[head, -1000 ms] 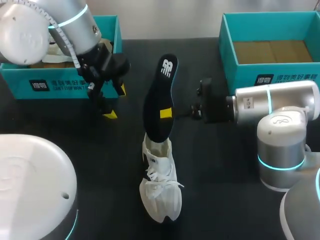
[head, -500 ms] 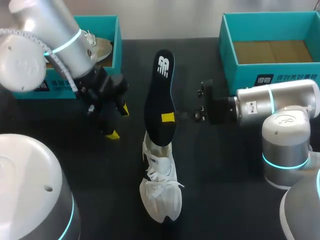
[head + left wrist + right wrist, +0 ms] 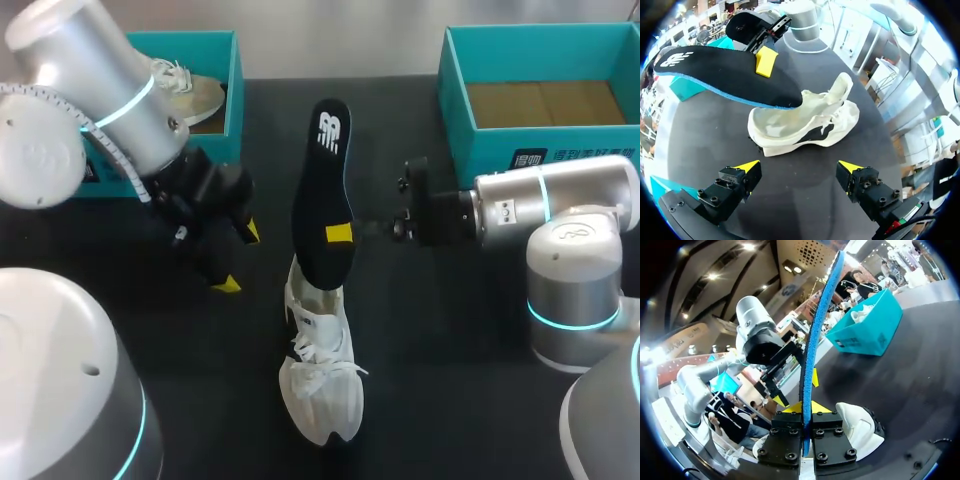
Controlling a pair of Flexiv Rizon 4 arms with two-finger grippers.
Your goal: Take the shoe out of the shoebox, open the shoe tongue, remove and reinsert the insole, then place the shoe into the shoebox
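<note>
Lower now, the left gripper (image 3: 237, 258) hangs wide open, empty. The right gripper (image 3: 340, 234) pinches the insole (image 3: 322, 190), pulled up from the shoe (image 3: 322, 370); putting it back and boxing come next.

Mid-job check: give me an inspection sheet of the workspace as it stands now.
Surface: black table, no spills seen.
Job's things: white shoe rests mid-table, toe toward the robot; black insole angles up, lower end at the shoe's opening; left shoebox holds a second shoe; right shoebox shows only its brown floor.
Clutter: nothing seen.
Hands: right hand shut on the insole; left hand open, empty, beside the shoe.
Cables: nothing seen on the table.
Surroundings: nothing seen reaching over the table.
</note>
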